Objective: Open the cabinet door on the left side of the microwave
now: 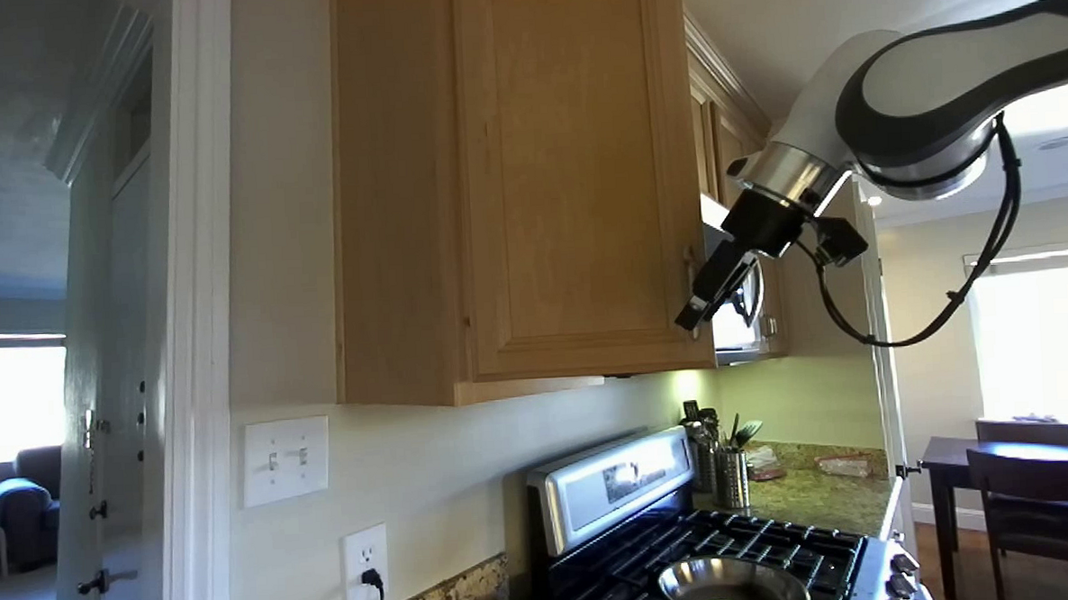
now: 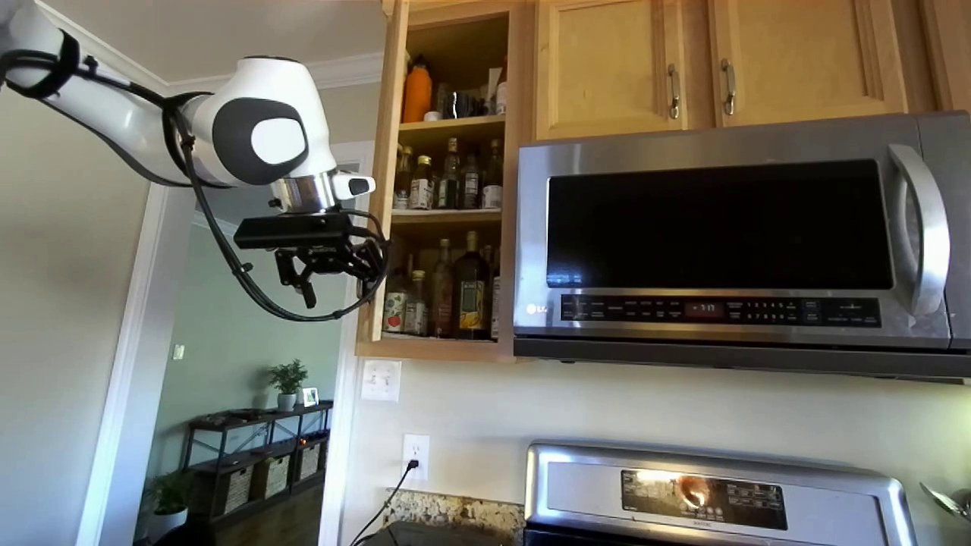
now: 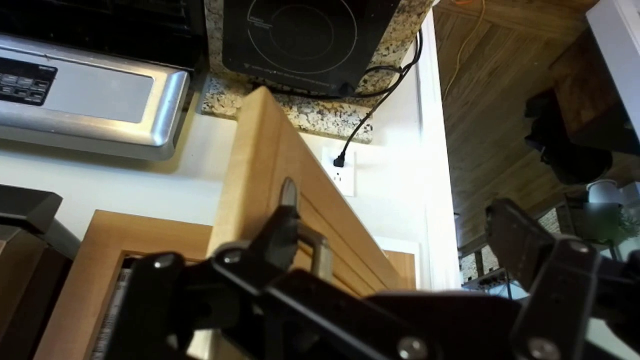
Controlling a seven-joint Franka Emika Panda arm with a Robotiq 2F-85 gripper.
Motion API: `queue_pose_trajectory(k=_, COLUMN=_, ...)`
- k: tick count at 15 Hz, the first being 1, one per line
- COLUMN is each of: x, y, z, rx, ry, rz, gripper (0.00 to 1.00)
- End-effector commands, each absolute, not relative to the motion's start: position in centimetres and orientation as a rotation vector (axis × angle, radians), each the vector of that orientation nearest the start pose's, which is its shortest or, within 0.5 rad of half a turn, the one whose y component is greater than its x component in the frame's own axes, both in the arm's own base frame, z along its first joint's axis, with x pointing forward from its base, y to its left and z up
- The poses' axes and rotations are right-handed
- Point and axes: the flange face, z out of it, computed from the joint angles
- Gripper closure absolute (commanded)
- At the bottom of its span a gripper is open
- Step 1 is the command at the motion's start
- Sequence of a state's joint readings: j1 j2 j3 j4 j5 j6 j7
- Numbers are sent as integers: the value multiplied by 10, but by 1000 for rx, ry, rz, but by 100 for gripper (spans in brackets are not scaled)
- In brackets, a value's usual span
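Observation:
The cabinet door (image 1: 573,172) is light honey wood with a slim silver handle (image 1: 691,280). In an exterior view the door (image 2: 388,174) stands swung open, nearly edge-on, with the shelves behind it exposed. The steel microwave (image 2: 721,318) with dark glass is right of that cabinet; it shows partly behind my gripper (image 1: 692,316) in an exterior view. In the wrist view my gripper (image 3: 394,220) is open, fingers wide apart. Its left finger overlaps the handle (image 3: 322,255) on the door (image 3: 340,225); I cannot tell whether it touches. The right finger is off the door.
Several bottles (image 2: 470,288) stand on the cabinet shelves. Shorter wooden doors (image 2: 607,68) are above the microwave. Below is the gas stove (image 1: 689,546) with a steel pan (image 1: 736,584). A black cooktop (image 3: 305,35) with a cord lies on the counter. A doorway is left of the cabinet.

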State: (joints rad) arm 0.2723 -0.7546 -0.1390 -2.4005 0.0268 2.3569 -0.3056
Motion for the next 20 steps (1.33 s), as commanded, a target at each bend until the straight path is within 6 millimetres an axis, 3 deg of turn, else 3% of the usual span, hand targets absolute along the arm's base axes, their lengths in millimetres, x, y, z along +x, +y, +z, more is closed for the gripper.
queue_pose_trajectory(k=1, x=362, y=40, z=643, rx=-2831, ry=-715, rz=-1017, gripper=0)
queue_pose_trajectory(k=4, x=350, y=38, z=649, rx=-2816, ry=-737, rz=-1101, gripper=0)
queue_pose_trajectory(k=8, x=342, y=25, z=671, rx=-2729, ry=-565, rz=-1280, gripper=0)
queue_pose_trajectory(k=9, x=352, y=34, z=669, rx=-2767, ry=-645, rz=-1199, gripper=0)
queue_pose_trajectory(k=16, x=348, y=28, z=676, rx=-2748, ry=-606, rz=-1254, gripper=0)
queue_pose_trajectory(k=20, x=325, y=30, z=688, rx=-2716, ry=-666, rz=-1286, gripper=0)
